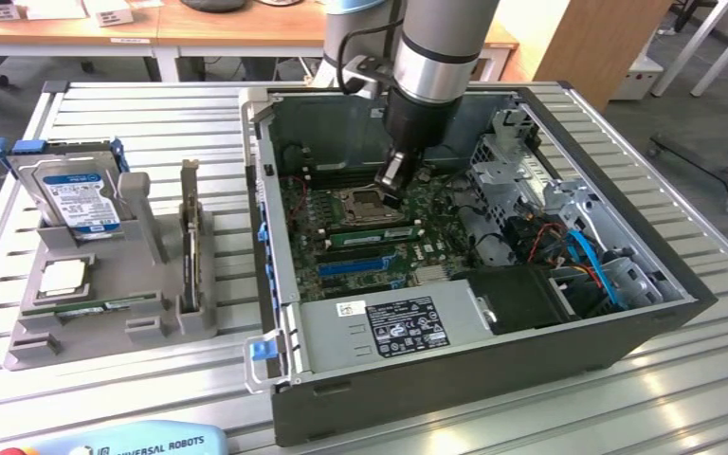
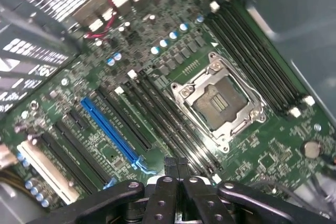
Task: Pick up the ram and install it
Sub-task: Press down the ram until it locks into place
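On the slatted metal worktop (image 1: 149,114), inside the open computer case (image 1: 491,370), the claw (image 1: 393,186) is held pressed together above the motherboard (image 2: 173,51), while a ram stick (image 1: 367,230) is seen seated in a slot beside the empty processor socket (image 2: 220,103), installation seemingly done.

"UNIVERSAL ROBOTS" on light-blue pendant casing (image 1: 136,443), bottom left of exterior frame. Other labels too small to read.
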Robot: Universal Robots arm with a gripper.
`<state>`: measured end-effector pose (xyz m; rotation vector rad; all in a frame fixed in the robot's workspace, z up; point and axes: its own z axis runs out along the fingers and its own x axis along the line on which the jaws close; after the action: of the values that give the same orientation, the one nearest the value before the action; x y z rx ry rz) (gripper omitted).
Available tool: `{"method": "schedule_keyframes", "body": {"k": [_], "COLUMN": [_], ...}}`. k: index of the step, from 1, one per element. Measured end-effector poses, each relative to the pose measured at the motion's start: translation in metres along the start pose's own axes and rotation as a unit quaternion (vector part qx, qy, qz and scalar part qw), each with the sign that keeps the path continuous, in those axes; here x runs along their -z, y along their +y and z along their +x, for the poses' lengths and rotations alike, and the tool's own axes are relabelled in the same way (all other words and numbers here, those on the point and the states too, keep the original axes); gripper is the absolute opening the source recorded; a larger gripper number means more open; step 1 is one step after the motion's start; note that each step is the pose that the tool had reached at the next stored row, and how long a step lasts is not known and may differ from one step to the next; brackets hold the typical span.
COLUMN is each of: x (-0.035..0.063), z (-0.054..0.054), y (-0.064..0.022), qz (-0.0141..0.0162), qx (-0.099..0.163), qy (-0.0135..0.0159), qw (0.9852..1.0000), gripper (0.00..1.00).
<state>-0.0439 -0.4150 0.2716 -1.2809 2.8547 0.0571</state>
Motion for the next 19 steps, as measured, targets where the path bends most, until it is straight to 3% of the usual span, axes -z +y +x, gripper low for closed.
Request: {"method": "schedule_keyframes", "body": {"k": [5, 10, 15, 19], "x": [-0.0001, -0.0003, -0.0004, -0.0005], "z": [0.0, 0.0, 0.0, 0.0], "y": [0.0, 0.0, 0.0, 0.0], "qz": [0.001, 0.0019, 0.0029, 0.0038], "qx": [-0.039, -0.075, -0.112, -0.143], "qy": [-0.0011, -0.0021, -0.0031, -0.004], "qw": [0.9992, 0.9972, 0.9937, 0.9897], "gripper": [0.1, 0.1, 0.1, 0.1]}}
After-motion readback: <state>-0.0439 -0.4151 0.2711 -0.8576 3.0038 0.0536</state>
